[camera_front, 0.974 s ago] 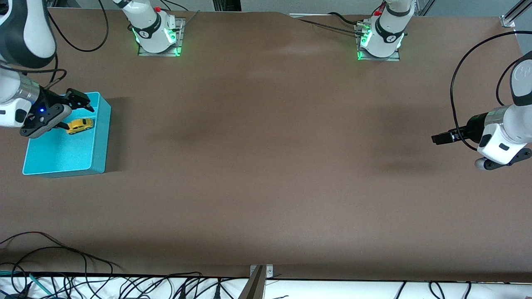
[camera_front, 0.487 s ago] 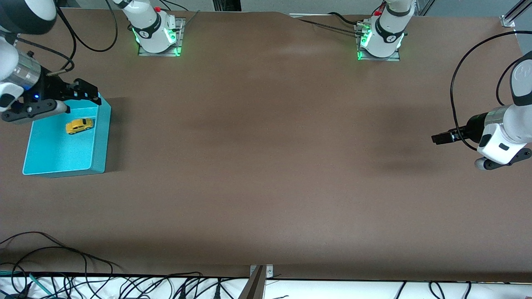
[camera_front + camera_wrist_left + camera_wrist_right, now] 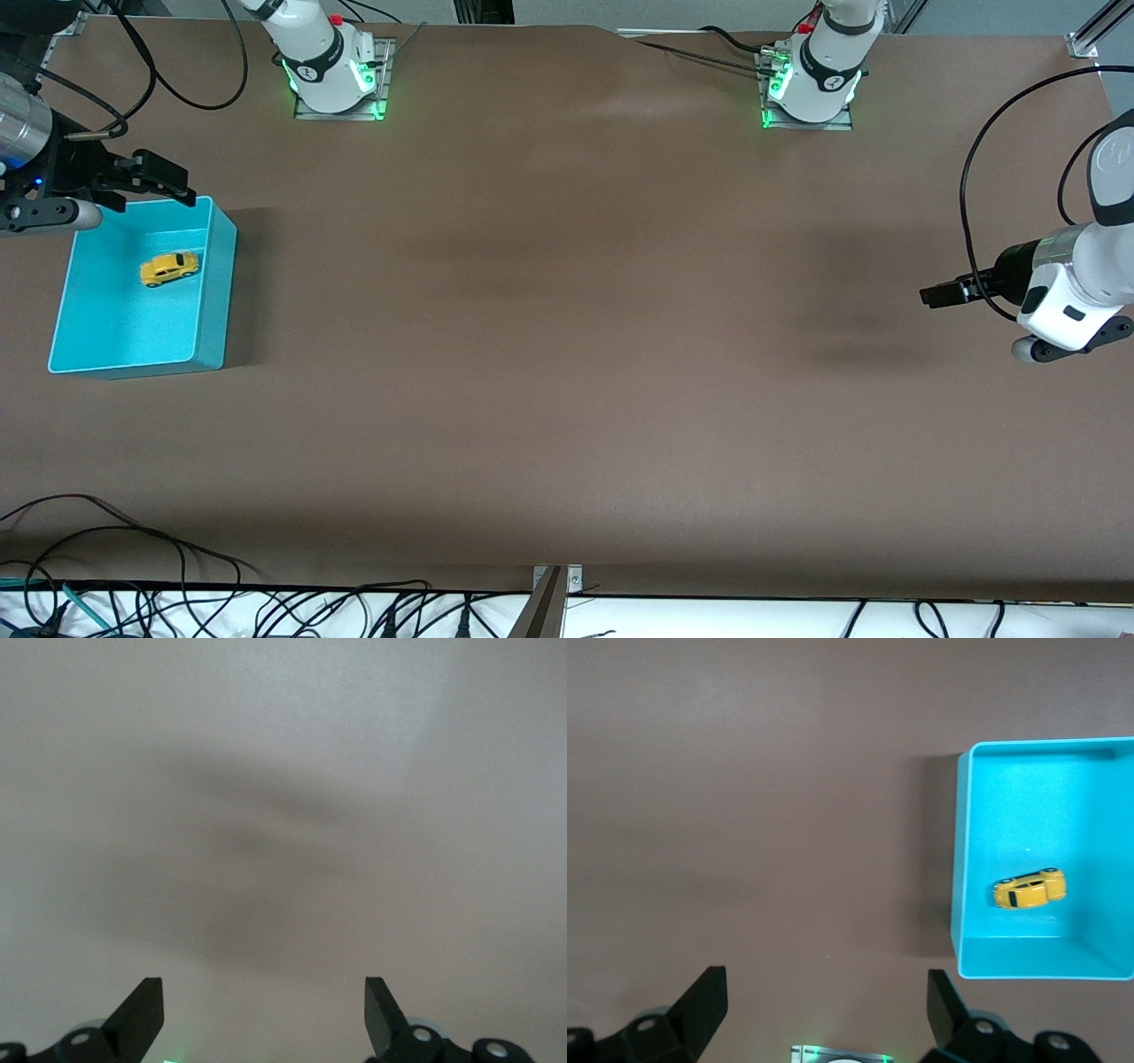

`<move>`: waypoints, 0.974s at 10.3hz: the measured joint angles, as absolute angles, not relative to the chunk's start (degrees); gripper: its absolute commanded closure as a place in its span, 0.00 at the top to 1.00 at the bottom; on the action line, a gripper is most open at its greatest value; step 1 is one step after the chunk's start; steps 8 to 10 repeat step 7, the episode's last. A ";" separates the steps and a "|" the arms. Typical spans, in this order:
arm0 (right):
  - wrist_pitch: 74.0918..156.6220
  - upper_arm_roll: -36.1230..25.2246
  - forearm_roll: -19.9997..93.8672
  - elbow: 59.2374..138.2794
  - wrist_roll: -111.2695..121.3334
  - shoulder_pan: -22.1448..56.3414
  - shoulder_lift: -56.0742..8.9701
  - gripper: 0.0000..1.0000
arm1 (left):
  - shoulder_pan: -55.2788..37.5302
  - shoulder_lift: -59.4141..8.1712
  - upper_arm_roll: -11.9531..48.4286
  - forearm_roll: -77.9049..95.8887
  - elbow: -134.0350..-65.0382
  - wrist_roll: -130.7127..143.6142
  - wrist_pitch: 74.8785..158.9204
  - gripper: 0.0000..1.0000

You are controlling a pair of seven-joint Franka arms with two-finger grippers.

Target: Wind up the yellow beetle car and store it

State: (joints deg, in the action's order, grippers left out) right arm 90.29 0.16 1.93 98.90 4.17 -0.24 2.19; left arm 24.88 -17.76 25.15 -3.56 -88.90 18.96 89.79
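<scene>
- Yellow beetle car: stands on its wheels in the teal bin, at the right arm's end of the table; judged stored.
- Right tool: spread open, empty, held above the bin's rim.
- Left tool: open, empty, parked over bare table; arm waits.

A broad, matte brown table top fills nearly the whole scene, its surface plain and evenly lit, with soft darker patches of shadow across its middle and toward both ends. Along the edge nearest the front camera runs a white strip strewn with tangled black cables, thickest at the corner toward the right arm's end. A small grey metal bracket sits at the middle of that same edge. At the farthest corner toward the left arm's end stands a silver aluminium frame piece.
</scene>
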 measured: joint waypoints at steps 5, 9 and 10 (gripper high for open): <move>86.70 -0.09 -0.92 93.84 0.60 1.58 0.41 1.00 | 24.88 -17.76 25.15 -3.56 -88.90 18.96 89.78 1.00; 86.59 -0.43 -0.94 93.66 0.48 1.57 -0.34 1.00 | 24.88 -17.76 25.15 -3.56 -88.90 18.96 89.78 1.00; 86.59 -0.43 -0.94 93.66 0.48 1.57 -0.34 1.00 | 24.88 -17.76 25.15 -3.56 -88.90 18.96 89.78 1.00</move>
